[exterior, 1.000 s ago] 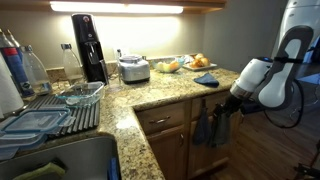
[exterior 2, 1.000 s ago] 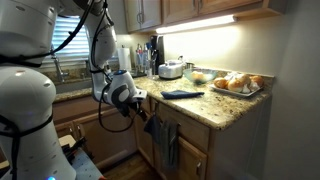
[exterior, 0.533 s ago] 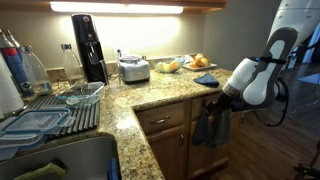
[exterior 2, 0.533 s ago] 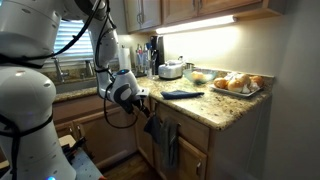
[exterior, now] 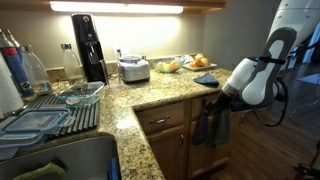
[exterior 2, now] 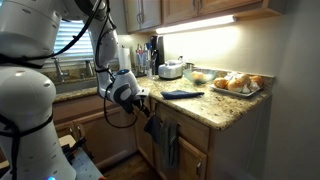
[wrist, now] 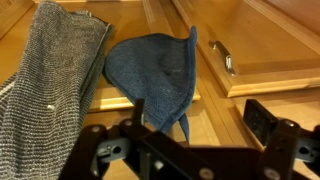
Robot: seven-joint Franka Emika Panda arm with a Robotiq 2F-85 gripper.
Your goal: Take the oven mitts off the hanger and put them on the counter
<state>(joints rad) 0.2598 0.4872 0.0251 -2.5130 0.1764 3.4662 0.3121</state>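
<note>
One dusty-blue oven mitt [wrist: 155,72] hangs against the wooden cabinet front; its upper end is by my left finger [wrist: 138,112]. In both exterior views the hanging mitts [exterior: 210,126] [exterior 2: 165,140] droop below the counter [exterior: 150,96] [exterior 2: 215,110] edge. My gripper [wrist: 197,118] is open just in front of them, with nothing between the pads [exterior: 218,104] [exterior 2: 141,101]. Another blue fabric piece, seemingly a mitt [exterior: 207,79] [exterior 2: 182,94], lies flat on the granite.
A grey knitted cloth [wrist: 48,95] hangs right of the blue mitt. A metal drawer handle [wrist: 222,57] is to the left. The counter holds a toaster-like appliance [exterior: 134,69], a black coffee machine [exterior: 88,45], a fruit plate [exterior: 170,66], a dish rack [exterior: 60,108] and a tray of produce.
Over the last second the arm crept a little way beside the hanging mitts. The jaws stayed open.
</note>
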